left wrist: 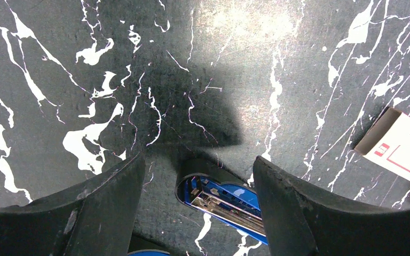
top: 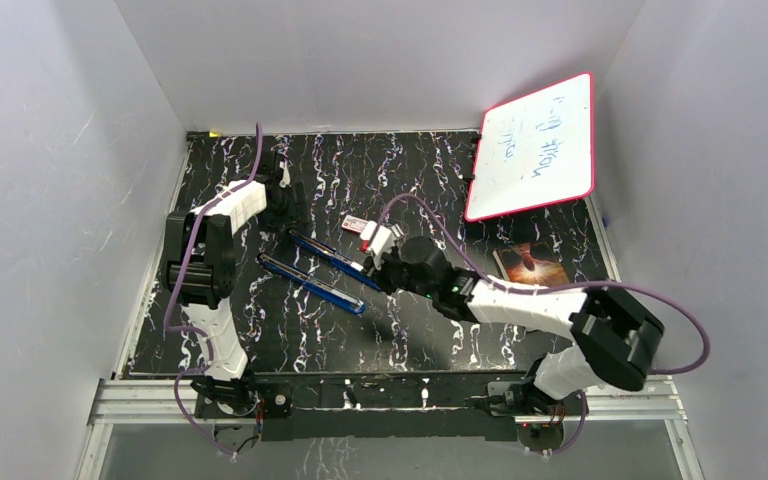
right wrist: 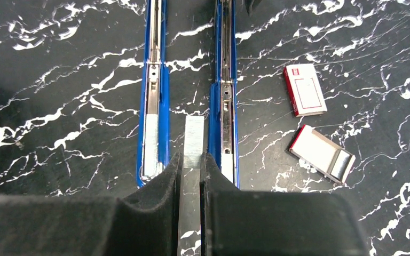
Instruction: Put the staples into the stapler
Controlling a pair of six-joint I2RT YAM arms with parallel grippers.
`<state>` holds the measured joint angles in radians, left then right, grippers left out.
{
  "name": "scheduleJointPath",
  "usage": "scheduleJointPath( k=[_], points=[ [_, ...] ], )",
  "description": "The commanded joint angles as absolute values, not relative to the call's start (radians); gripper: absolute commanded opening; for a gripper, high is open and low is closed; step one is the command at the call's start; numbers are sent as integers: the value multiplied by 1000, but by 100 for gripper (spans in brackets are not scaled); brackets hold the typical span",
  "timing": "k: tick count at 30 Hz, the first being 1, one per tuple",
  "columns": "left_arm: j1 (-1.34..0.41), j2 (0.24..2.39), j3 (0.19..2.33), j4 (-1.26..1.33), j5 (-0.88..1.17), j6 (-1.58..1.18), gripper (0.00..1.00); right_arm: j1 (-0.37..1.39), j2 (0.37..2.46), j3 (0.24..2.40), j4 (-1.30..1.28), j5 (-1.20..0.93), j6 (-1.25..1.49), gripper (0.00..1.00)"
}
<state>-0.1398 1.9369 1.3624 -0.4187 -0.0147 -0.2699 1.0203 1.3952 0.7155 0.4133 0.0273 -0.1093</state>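
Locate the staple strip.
In the right wrist view, the staple strip is pinched in the right end effector, between the two blue stapler rails.

The near end of the staples (right wrist: 194,140) is hidden between the fingers of the right gripper (right wrist: 193,161). The stapler (right wrist: 223,106) is cut off by the top edge.

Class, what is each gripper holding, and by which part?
The right gripper pinches the staples by their near end; the left gripper, jaws open, holds nothing.
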Motion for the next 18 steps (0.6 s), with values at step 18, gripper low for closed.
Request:
scheduleJointPath(
  k=[18],
  points=[
    [-143, 1904, 1376, -466, -5, -261, 72, 901, 1736, 1200, -36, -57, -68, 0]
  ],
)
